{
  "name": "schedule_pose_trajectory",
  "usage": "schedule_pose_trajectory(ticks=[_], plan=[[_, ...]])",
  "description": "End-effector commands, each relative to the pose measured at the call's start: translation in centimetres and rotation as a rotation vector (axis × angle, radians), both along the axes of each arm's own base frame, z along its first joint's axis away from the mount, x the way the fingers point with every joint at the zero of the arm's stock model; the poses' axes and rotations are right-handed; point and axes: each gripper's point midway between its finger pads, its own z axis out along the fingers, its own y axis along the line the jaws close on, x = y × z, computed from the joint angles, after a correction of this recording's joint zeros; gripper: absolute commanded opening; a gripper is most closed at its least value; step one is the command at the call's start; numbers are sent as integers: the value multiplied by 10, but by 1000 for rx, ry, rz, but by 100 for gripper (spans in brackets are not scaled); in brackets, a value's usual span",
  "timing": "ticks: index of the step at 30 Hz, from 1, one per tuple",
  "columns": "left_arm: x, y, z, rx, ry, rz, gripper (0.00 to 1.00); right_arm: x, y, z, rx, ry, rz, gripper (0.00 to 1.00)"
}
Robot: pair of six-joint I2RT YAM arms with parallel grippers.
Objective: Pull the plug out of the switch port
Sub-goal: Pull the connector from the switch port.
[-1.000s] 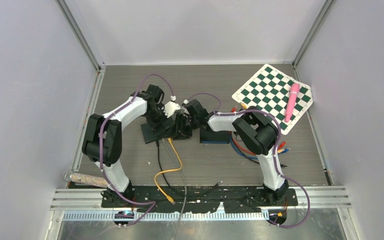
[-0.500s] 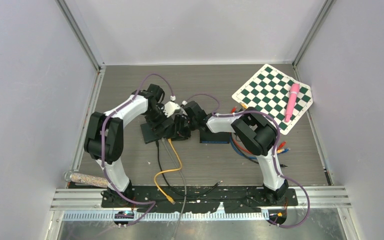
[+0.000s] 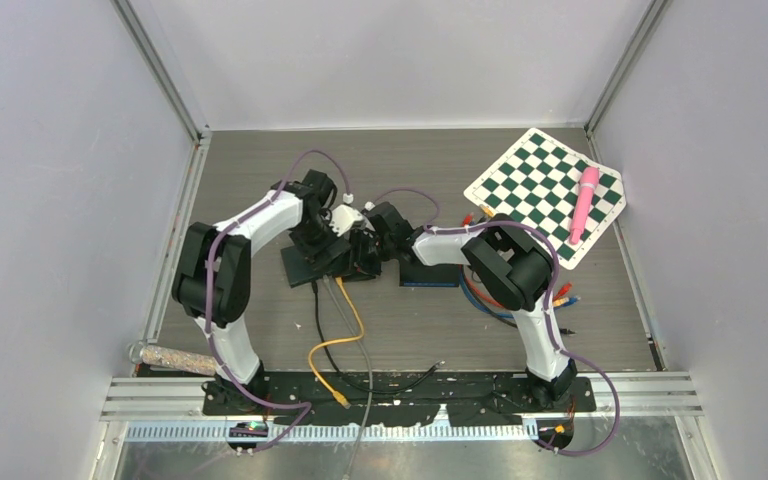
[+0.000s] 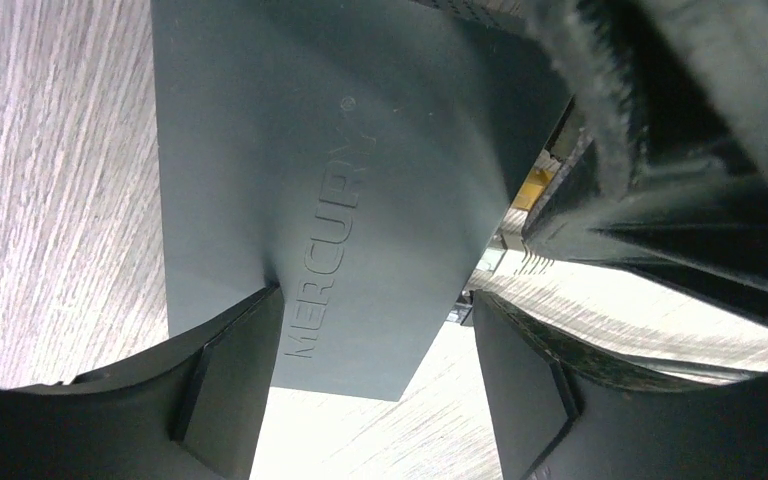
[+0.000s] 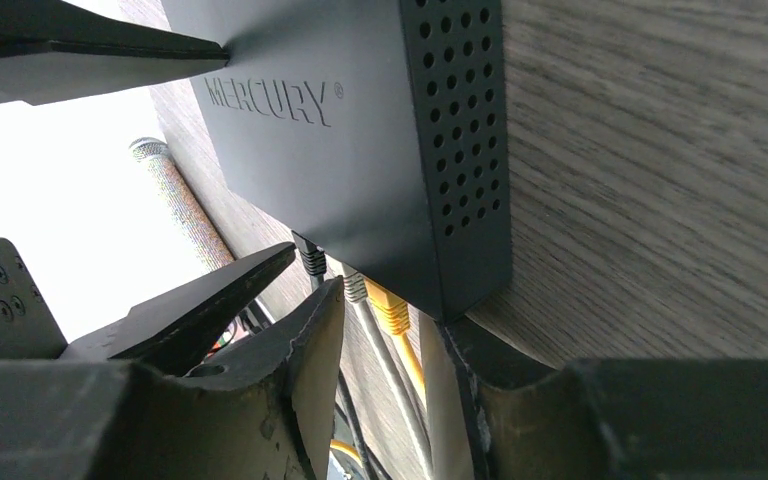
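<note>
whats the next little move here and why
Probably close the left tool onto the dark grey rectangular Mercury switch box to brace it: its fingers straddle the box with a gap beside one, while the right tool is at the yellow plug.

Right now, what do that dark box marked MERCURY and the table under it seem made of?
The box: probably moulded plastic, possibly painted metal; matte dark grey, with moulded lettering and neat vent holes. The table: wood-grain, likely laminate; fine grey streaks, dull finish.
</note>
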Motion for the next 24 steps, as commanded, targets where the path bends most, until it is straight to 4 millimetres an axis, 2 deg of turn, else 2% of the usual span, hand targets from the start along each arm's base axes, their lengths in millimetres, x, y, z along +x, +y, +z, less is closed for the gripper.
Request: schedule_pose_trajectory(ticks=[1,13,17,20,24], plan=[[-1,-2,-1,35,-32,9,71,6,-2,-18,-48,-17,-22,42],[3,0,-3,93,-27,46,67,6,0,-17,-26,-1,-29,41],[4,0,-3,99,-27,52,64,6,-1,-20,-29,13,-38,33],[4,-2,-3,89,-23,52,62,6,-1,-23,-31,22,-42,23],[4,-3,-3,82,-25,45,62,9,-2,-20,-31,7,-44,16]])
